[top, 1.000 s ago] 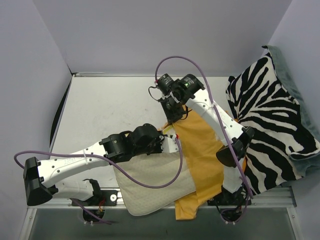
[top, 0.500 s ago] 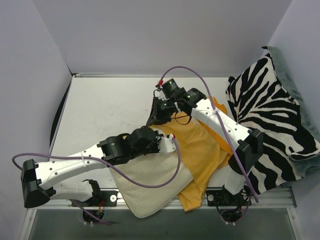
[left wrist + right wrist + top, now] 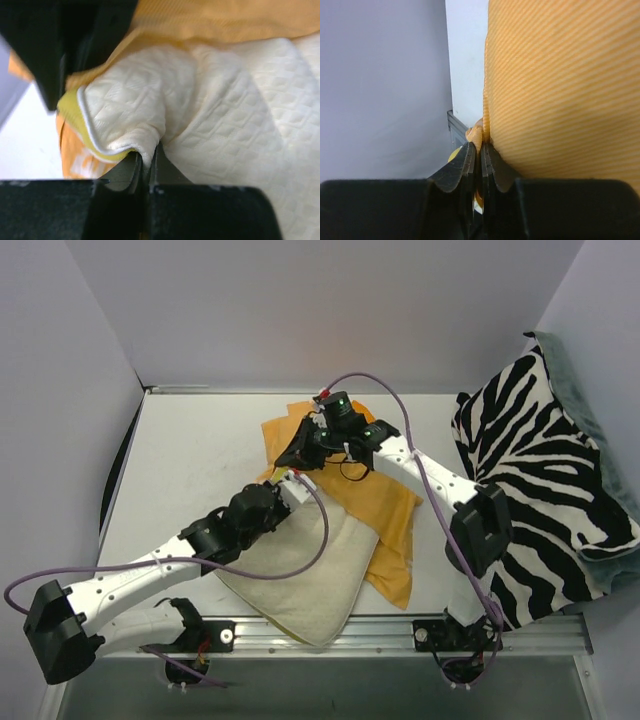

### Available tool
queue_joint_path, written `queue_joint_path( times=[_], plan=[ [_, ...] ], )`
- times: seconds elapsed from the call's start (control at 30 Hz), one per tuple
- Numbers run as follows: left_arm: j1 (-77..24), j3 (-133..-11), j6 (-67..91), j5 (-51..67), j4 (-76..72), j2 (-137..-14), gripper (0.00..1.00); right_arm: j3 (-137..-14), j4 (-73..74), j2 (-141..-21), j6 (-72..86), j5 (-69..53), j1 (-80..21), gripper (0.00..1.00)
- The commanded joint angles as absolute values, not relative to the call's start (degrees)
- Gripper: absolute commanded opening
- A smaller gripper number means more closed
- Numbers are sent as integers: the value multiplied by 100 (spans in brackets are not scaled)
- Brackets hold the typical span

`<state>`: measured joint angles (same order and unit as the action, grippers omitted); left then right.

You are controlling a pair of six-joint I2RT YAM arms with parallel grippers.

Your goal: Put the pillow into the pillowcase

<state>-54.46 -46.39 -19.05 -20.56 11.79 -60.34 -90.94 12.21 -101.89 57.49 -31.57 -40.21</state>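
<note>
The cream pillow [image 3: 300, 575] lies at the table's near middle, its far end under the orange pillowcase [image 3: 390, 510]. My left gripper [image 3: 292, 480] is shut on a fold of the pillow [image 3: 225, 125] near its yellow-green trimmed corner; the left gripper [image 3: 145, 159] pinches that fold between closed jaws, with the pillowcase [image 3: 210, 20] above it. My right gripper [image 3: 300, 453] is just beyond, shut on the pillowcase edge. In the right wrist view the right gripper [image 3: 481, 146] clamps a bunched hem of the pillowcase [image 3: 560, 85], which hangs to the right.
A zebra-striped cushion [image 3: 540, 490] leans at the right side over a grey-green cloth [image 3: 585, 400]. Grey walls [image 3: 300, 310] enclose the back and sides. The metal rail [image 3: 330, 625] runs along the near edge.
Both grippers have moved towards the back left. The right one has dragged the pillowcase left and farther back, over the pillow's far end. The pillow has turned and slid with the left gripper.
</note>
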Motion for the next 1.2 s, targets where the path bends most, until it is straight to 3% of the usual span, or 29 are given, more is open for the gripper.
queue_joint_path(
  times=[0.0, 0.07, 0.1, 0.13, 0.2, 0.23, 0.27, 0.5, 0.63, 0.87, 1.1, 1.17],
  plan=[
    [-4800, -4167, -811, -2328, 203, -6038, 0, -9395, 870, -10809, 5933, -3701, -3982, 1],
    [-4510, -3973, -215, -2347, 324, -5986, 13, -9605, 905, -11125, 5924, -3717, -3876, 24],
    [-4483, -3964, -89, -2364, 586, -5942, 36, -9615, 923, -11153, 5933, -3735, -3815, 34],
    [-4491, -3981, 147, -2347, 711, -5811, 46, -9580, 966, -11092, 5907, -3709, -3675, 56],
    [-4517, -3999, 333, -2146, 1018, -5608, 60, -9310, 1150, -10707, 5784, -3508, -3508, 71],
    [-4518, -4025, 482, -1849, 1315, -5381, 82, -9229, 1256, -10531, 5687, -3411, -3411, 75],
    [-4526, -4112, 553, -1707, 1484, -5283, 97, -9202, 1744, -10190, 5408, -3297, -3219, 75],
    [-5296, -5016, 1291, -1336, 3179, -5773, 97, -7772, 3550, -8369, 4808, -1706, -2953, 77],
    [-6674, -5747, 2019, -1809, 3910, -6773, 97, -6541, 3937, -7516, 4852, -1311, -2962, 77],
    [-7706, -7328, 2970, -1476, 5175, -8646, 97, -5363, 4596, -6505, 5062, -844, -2909, 80],
    [-7648, -7489, 3665, -1915, 5941, -10527, 97, -4843, 4913, -5696, 5510, -484, -2892, 85],
    [-7419, -7375, 3726, -1943, 5915, -10634, 89, -4659, 4983, -5406, 5711, -431, -2892, 85]
  ],
)
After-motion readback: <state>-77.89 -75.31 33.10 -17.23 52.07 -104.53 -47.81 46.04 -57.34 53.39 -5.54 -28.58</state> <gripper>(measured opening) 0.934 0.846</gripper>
